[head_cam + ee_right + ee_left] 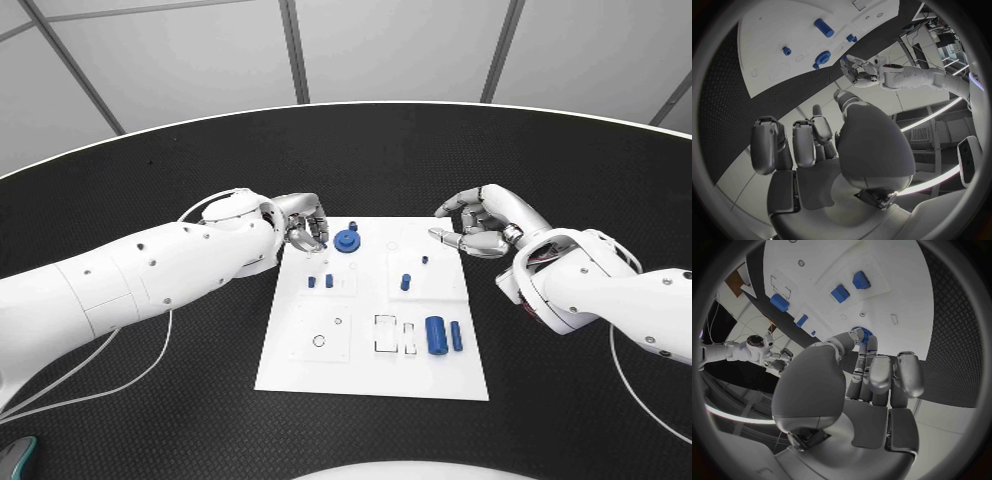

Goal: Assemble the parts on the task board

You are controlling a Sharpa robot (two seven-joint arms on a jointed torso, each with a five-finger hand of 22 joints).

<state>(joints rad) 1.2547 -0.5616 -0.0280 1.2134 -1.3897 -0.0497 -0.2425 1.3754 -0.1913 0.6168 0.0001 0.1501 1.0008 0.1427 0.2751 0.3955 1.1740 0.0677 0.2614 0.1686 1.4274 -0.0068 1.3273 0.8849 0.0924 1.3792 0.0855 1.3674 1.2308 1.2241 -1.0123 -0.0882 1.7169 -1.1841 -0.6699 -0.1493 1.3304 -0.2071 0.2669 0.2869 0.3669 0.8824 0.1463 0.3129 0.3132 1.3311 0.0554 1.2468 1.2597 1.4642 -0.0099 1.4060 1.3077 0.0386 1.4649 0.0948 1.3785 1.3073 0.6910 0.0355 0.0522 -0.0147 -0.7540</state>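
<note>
The white task board (372,372) lies in the middle of the black table. A blue gear (348,240) with an upright stub sits near the board's far edge. My left hand (302,222) hangs over the far left corner with its fingers curled. In the left wrist view the thumb and a fingertip (870,342) end right at the blue gear (861,331); contact is unclear. My right hand (483,220) hovers at the far right corner, loosely curled around nothing. Two small blue pegs (320,281), another peg (405,283) and two blue cylinders (444,333) rest on the board.
A ring outline (317,341) and rectangular slots (387,333) mark the board's near half. The right wrist view shows the left hand (856,70) by the blue gear (822,57). Black table surrounds the board on all sides.
</note>
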